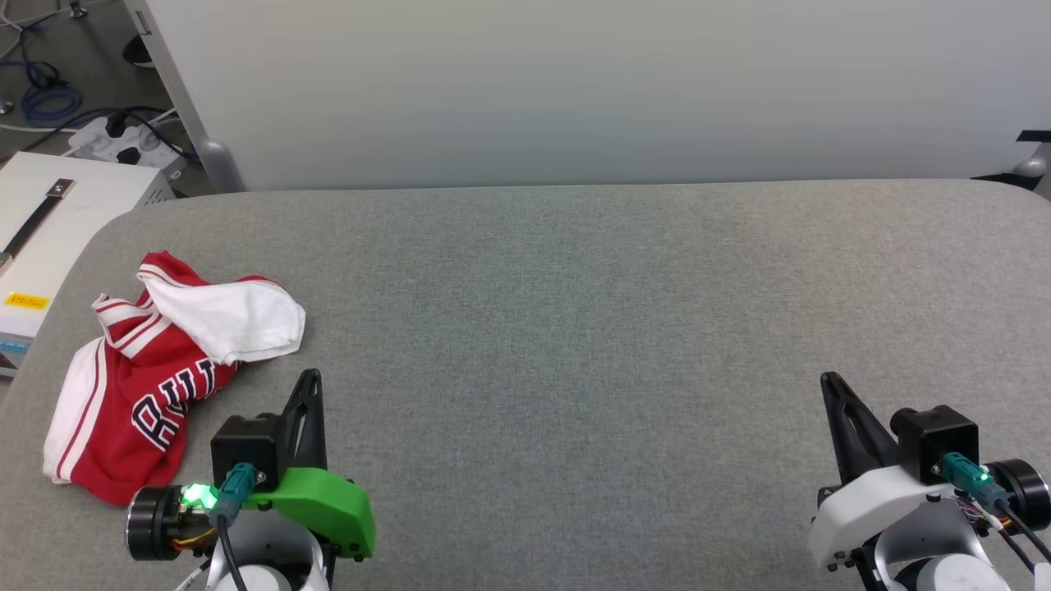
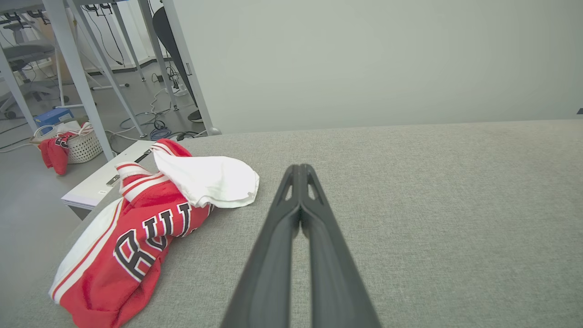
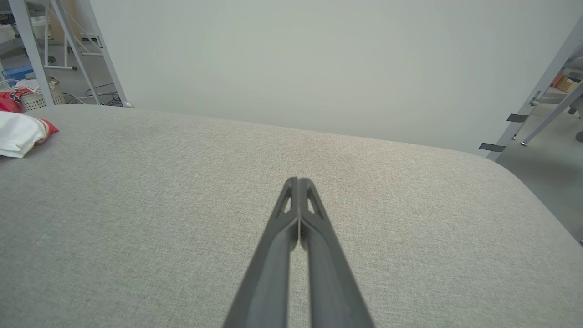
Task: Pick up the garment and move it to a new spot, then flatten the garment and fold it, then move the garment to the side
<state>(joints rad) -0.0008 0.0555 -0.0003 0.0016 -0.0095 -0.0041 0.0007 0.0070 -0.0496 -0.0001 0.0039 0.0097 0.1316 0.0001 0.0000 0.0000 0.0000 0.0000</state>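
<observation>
nearest the robot, both claws sit low over the near side of the table, each pressed fully closed and holding nothing. the left claw is just beside the garment; the right claw is well apart from it, toward the other end. the garment lies crumpled at the table's left end, red body and lettering up, with a white sleeve flopped over the top and its outer side close to the left edge.

what could go wrong, as i judge it:
- the left claw has to open before it goes in. going down closed would only shove the heap toward that edge, perhaps off it.
- a pinch on the loose white sleeve alone would likely lift a trailing bundle that drags, not the whole garment.
- a grab through several bunched layers would make the flattening harder.
- a wide swing leftward could meet the white box standing just off the table's left end.

for room, the middle and right of the table are bare grey fabric, ample for laying the garment out flat. the far edge runs along a pale panel, which bounds the reach there. past the far left corner, cables and a power strip lie on the floor.
</observation>
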